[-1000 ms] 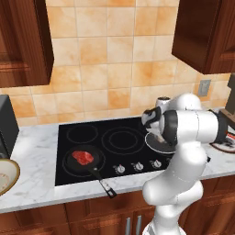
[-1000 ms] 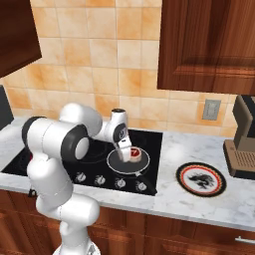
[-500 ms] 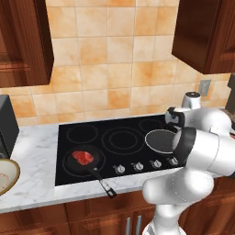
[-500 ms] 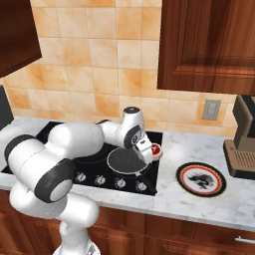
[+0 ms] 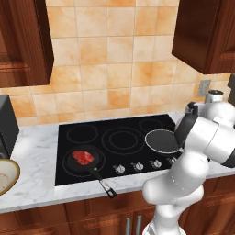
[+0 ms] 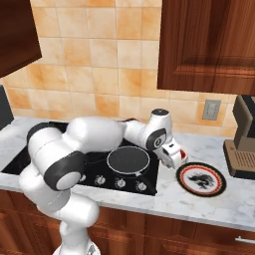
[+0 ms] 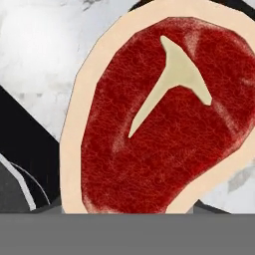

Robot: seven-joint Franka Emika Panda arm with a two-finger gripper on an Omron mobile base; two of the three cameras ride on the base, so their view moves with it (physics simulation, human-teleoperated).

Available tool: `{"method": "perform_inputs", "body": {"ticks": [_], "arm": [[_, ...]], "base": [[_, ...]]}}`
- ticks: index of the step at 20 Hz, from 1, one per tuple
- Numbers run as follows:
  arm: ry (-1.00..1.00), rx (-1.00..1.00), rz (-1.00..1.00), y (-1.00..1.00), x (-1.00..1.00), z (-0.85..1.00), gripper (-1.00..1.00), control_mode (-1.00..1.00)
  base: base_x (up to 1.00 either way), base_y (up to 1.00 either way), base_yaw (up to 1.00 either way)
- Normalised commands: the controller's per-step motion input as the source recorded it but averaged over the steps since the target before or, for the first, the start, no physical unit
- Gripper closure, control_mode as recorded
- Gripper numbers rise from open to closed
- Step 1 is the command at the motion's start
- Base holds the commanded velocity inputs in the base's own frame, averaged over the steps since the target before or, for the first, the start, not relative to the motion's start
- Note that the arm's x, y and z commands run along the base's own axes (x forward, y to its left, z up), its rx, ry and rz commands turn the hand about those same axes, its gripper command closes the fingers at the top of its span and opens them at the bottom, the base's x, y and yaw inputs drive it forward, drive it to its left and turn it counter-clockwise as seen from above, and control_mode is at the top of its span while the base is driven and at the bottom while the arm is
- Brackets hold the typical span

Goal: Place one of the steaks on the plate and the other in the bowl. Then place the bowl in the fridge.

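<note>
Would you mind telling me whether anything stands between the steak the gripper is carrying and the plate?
Nothing visible does. In the right base view the gripper holds the steak in the air just beside the far-left rim of the plate, past the empty pan, with bare marble counter below and nothing on the plate's face.

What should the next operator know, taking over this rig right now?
Gripper: jaws shut on the pale-edged steak, carried above the marble counter between the empty pan and the plate.
Raw red steak: lying in the left frying pan on the cooktop.
Bowl: at the far left counter edge, partly out of frame.
Done: one steak lifted out of its pan.
Left: set it on the plate, put the red steak in the bowl, then put the bowl in the fridge.
</note>
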Motion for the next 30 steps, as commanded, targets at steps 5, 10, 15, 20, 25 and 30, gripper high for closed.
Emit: {"method": "perform_inputs", "body": {"ticks": [5, 10, 15, 20, 25, 30], "arm": [[0.1, 0.14, 0.05, -0.95, 0.01, -0.31, 1.0, -1.0], [0.07, 0.15, 0.0, -0.89, 0.06, -0.15, 1.0, -1.0], [0.07, 0.04, 0.0, -0.44, 0.27, -0.62, 1.0, -1.0], [0.02, 0.0, 0.01, -0.11, 0.12, -0.38, 1.0, -1.0], [0.0, 0.0, 0.0, 0.01, 0.01, -0.02, -1.0, -1.0], [0.0, -0.02, 0.0, 0.1, -0.21, 0.04, -1.0, -1.0]], "base": [[0.0, 0.0, 0.0], [0.0, 0.0, 0.0], [0.0, 0.0, 0.0], [0.0, 0.0, 0.0], [0.0, 0.0, 0.0], [0.0, 0.0, 0.0]]}}
